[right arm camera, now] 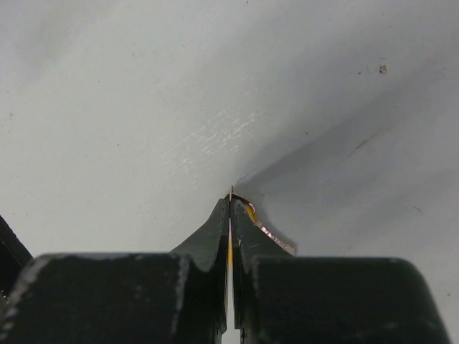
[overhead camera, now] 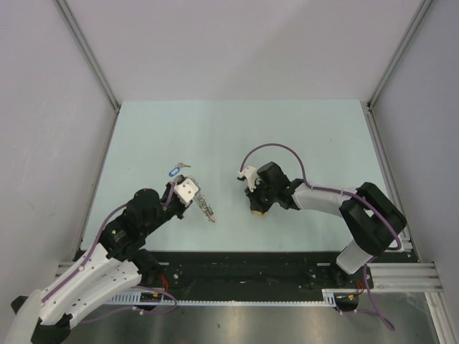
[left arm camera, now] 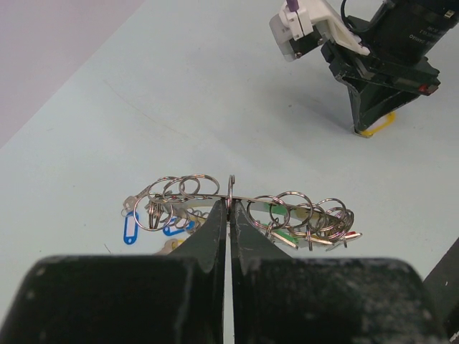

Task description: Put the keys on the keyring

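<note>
Left wrist view: left end effector [left arm camera: 229, 209] clenched on keyring [left arm camera: 290, 208], steadying it so a key can thread on. Right end effector [right arm camera: 230, 206] pinched shut on yellow-tagged key [right arm camera: 250, 212] down at desk [right arm camera: 143, 107], prob. to lift it.

The table [overhead camera: 287, 129] is plain pale mint. The keyring [left arm camera: 287, 211] is silver with green tags. 1 blue-tagged key [left arm camera: 130, 231], 1 yellow-tagged key [left arm camera: 376, 127]. The left gripper [left arm camera: 229, 206] and right gripper [right arm camera: 230, 202] are black.

Keyring [left arm camera: 285, 208] shiny metal; table [overhead camera: 287, 136] matt, smooth.
</note>
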Tool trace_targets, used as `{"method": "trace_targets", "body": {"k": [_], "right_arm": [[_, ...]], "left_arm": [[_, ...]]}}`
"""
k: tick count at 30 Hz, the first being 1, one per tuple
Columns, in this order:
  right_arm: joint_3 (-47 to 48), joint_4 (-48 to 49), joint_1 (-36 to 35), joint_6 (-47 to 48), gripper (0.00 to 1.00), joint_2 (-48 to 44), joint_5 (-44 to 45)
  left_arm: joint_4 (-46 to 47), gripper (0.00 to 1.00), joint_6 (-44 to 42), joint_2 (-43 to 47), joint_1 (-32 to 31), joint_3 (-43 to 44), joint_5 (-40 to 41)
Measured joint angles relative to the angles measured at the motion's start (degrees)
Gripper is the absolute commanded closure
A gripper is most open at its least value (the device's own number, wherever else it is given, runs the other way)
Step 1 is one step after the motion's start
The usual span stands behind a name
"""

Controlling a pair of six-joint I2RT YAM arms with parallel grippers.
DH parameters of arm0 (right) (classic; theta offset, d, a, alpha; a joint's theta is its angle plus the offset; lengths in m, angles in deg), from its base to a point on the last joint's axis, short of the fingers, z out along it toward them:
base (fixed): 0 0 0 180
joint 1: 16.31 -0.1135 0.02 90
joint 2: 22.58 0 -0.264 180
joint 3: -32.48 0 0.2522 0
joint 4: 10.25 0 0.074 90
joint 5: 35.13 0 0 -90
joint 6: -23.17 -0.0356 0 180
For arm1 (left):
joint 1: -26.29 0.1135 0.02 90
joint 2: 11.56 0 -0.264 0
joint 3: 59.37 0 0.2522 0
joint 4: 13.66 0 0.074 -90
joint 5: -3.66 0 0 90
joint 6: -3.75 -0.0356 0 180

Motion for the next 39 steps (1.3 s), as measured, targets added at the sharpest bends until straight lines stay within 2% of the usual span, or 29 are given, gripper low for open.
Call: {"method": "trace_targets", "body": {"k": [5, 11, 21, 30, 39], "right_arm": [[-0.44, -1.7, -0.11, 1.49, 1.0, -5.42, 0.09], [-0.04, -4.52, -0.26, 5.25, 1.0, -16.87, -1.31], [5.77, -12.72, -2.8, 15.13, 1.0, -30.75, -4.39], [8.28, -17.46, -6.51, 22.08, 1.0, -34.71, -6.58], [8.39, -18.32, -7.8, 24.79, 1.0, -33.55, -8.46]], "left_arm": [[0.02, 1.0, -0.09, -0.02, 0.13, 0.0, -2.47], [0.96, 0.99, -1.09, -1.57, 0.22, 0.0, -10.47], [2.08, 0.99, -2.82, -14.29, 0.22, 4.72, -27.06], [4.44, 0.99, -4.15, -24.87, 0.24, 12.0, -33.88], [6.01, 0.99, -4.24, -26.67, 0.24, 11.8, -37.68]]}}
